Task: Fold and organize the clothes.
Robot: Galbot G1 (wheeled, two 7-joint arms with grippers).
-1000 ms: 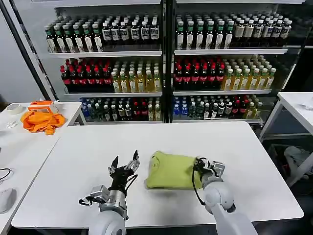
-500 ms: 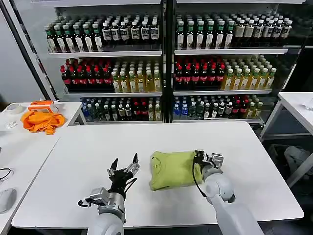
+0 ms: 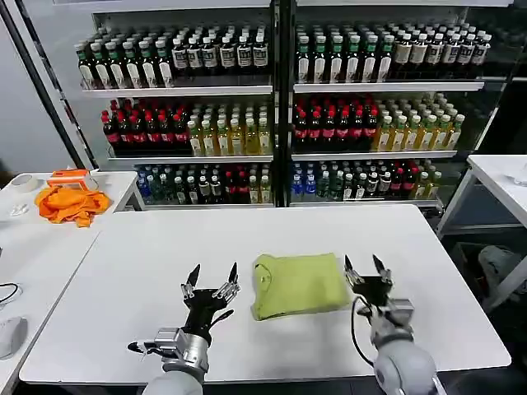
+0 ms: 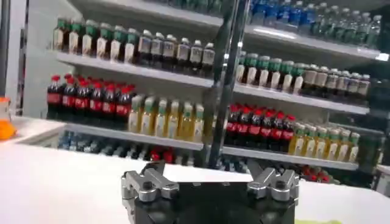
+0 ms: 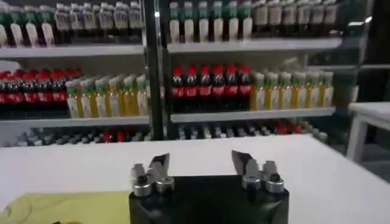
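Both jaws are standing spread and empty: your left gripper (image 3: 211, 281) is hovering low in the frame, left of centre, your right gripper (image 3: 367, 271) right of centre. Between them the T-shirt (image 3: 298, 284) is lying as a compact folded rectangle on the white surface (image 3: 148, 255). Folding is looking essentially finished; you are perhaps only needing to tidy its placement.

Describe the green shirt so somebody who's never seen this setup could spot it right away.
Find the big white table in front of the drink shelves. Near its middle, between the open left gripper and the open right gripper, lies the T-shirt, folded into a compact rectangle. It is light olive-green, unlike the crumpled orange cloth on the side table.
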